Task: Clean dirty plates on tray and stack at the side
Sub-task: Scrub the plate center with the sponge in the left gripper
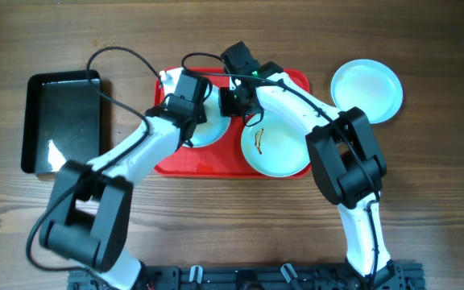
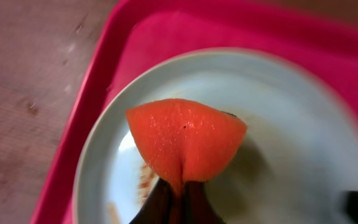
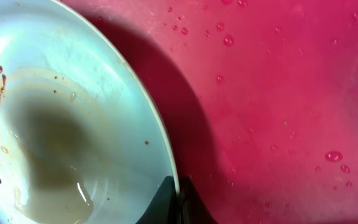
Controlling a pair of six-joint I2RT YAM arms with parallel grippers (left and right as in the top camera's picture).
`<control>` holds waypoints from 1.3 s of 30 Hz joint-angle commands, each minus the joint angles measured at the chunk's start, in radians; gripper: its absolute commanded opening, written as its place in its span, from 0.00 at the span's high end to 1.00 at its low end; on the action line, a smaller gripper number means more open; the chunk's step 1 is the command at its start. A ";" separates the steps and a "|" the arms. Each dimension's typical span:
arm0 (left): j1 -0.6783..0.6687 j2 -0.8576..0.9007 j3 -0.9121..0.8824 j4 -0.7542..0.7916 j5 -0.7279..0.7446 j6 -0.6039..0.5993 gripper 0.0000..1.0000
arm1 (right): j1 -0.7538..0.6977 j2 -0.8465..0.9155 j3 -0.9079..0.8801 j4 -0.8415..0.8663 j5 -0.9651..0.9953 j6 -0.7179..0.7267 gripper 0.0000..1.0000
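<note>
Left claw (image 2: pixel 178 198) pinches an orange sponge (image 2: pixel 185 140) over a plate (image 2: pixel 291 124) on the red tray (image 2: pixel 166 25). Right claw (image 3: pixel 179 202), pressed together at lower centre, seemingly nips the rim of the smeared plate (image 3: pixel 73 124).

Glossy plates (image 1: pixel 366 90), wet plastic tray (image 1: pixel 192 165), porous sponge (image 2: pixel 185 140)

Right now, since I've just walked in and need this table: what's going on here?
The left gripper holds an orange sponge, jaws shut, over a plate on the red tray. The right gripper is shut at the rim of a sauce-smeared plate on that tray; whether it is the same plate I cannot tell. A third plate sits on the table beside the tray, looking clean.
</note>
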 commanded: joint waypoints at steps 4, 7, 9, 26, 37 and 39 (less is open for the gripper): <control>-0.001 -0.040 0.008 0.026 0.186 0.013 0.96 | 0.002 -0.007 -0.018 0.003 -0.087 -0.192 0.96; -0.001 -0.031 0.008 0.011 0.186 0.018 0.96 | 0.002 -0.007 -0.018 -0.006 -0.117 -0.291 0.96; -0.001 -0.027 0.008 -0.005 0.185 0.035 0.96 | 0.002 -0.007 -0.018 -0.017 -0.120 -0.337 0.96; -0.004 0.012 0.004 -0.045 0.305 -0.006 0.96 | 0.002 -0.007 -0.018 -0.036 -0.116 -0.334 0.96; -0.001 0.091 0.004 -0.124 0.101 -0.019 0.96 | 0.001 -0.007 -0.018 -0.037 -0.105 -0.318 0.96; -0.001 0.091 0.004 -0.160 0.050 -0.019 0.96 | 0.001 -0.007 -0.018 -0.038 -0.105 -0.317 0.96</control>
